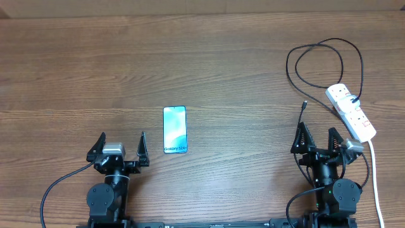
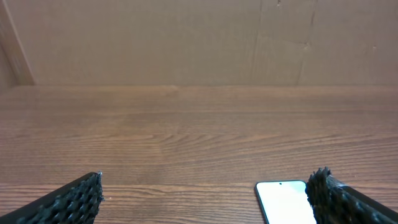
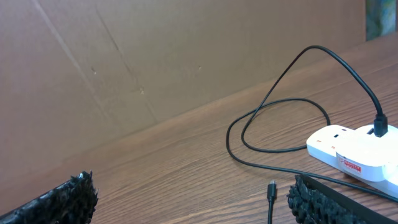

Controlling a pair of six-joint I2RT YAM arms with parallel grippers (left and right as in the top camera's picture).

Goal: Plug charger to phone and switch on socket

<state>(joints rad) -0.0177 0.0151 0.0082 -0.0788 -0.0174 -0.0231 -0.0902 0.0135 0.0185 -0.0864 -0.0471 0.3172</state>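
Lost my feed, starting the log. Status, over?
Left gripper open, right gripper open, both empty. Phone flat, unplugged. Charger tip loose by socket. Nothing in the way.

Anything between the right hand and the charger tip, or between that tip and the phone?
Nothing visible. The charger tip lies just ahead of the open right hand, with only bare table between them. From there to the phone the wood is also bare. The socket sits off to the right.
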